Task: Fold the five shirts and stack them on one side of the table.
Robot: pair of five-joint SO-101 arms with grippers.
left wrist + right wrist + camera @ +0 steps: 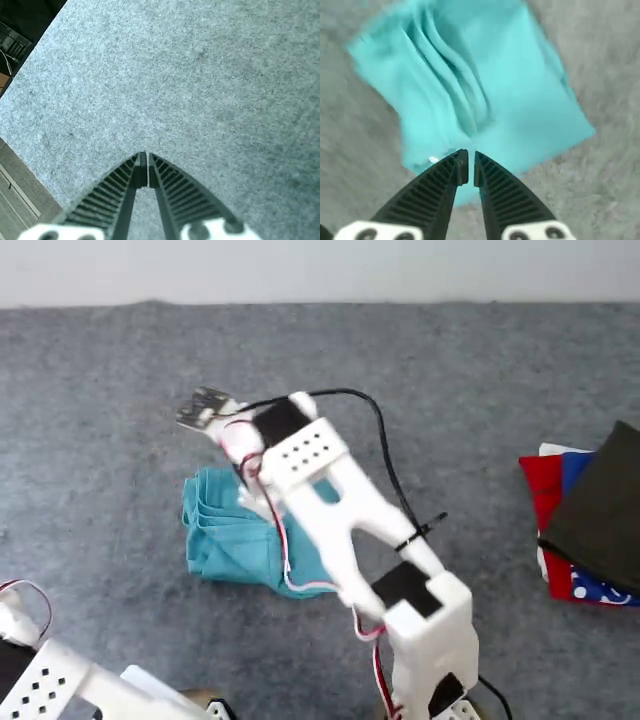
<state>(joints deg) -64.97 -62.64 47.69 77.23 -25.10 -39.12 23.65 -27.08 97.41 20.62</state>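
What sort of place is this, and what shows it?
Probably a robot test bench: a felt-covered table, a white arm above a teal shirt, and a stack of folded shirts.

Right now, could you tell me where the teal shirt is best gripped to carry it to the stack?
Probably the pleated end of the teal shirt, where the layers bunch into ridges, so one pinch catches them all. Come from above with the right gripper, jaws across the ridges.

Teal shirt (470, 75) is soft creased cloth; table cover (200, 75) looks like rough matt felt; right gripper (468, 162) ribbed matt plastic.
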